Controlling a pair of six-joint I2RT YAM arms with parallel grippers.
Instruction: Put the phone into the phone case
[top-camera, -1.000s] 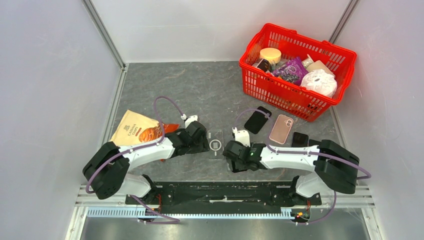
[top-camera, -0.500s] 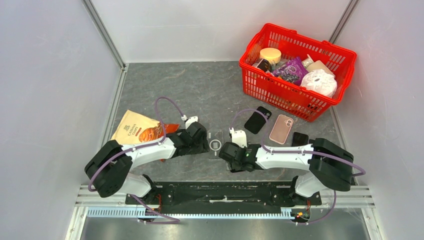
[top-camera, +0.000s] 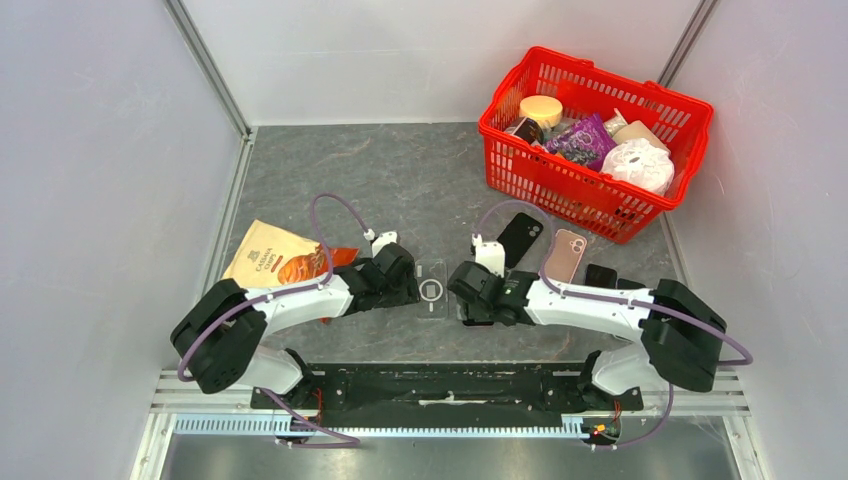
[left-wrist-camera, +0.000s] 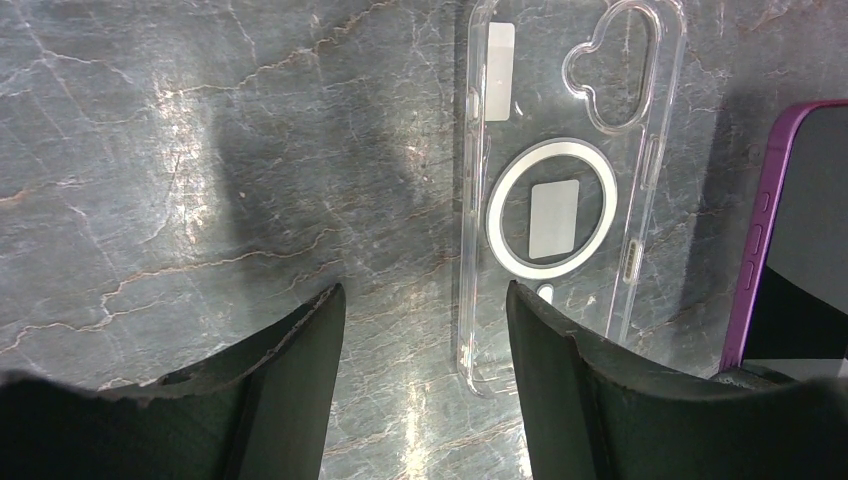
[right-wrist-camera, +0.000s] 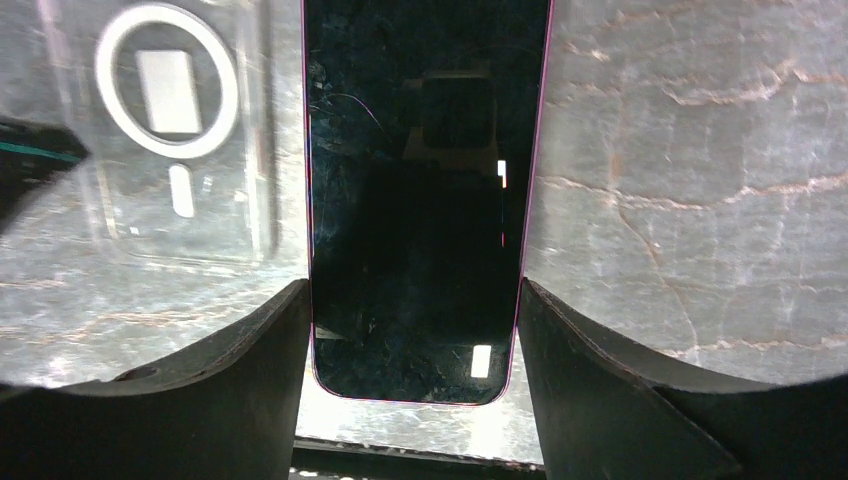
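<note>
The clear phone case (top-camera: 431, 288) lies flat on the grey table between my grippers; it shows in the left wrist view (left-wrist-camera: 565, 180) and in the right wrist view (right-wrist-camera: 170, 130). My right gripper (top-camera: 462, 292) is shut on a purple-edged phone (right-wrist-camera: 420, 200), screen up, its fingers (right-wrist-camera: 270, 380) against both long sides, just right of the case. The phone's edge shows in the left wrist view (left-wrist-camera: 800, 220). My left gripper (top-camera: 408, 285) is open at the case's left side (left-wrist-camera: 425, 300), and the case's near left rim lies between its fingers.
A red basket (top-camera: 540, 185) full of groceries stands at the back right. A black phone (top-camera: 520, 238), a pink phone (top-camera: 563, 257) and a dark item (top-camera: 600, 276) lie right of my right gripper. A chips bag (top-camera: 275, 262) lies left. A black rail (top-camera: 450, 385) runs along the near edge.
My right gripper has moved away from the near edge, with the phone in it. The left arm has hardly moved.
</note>
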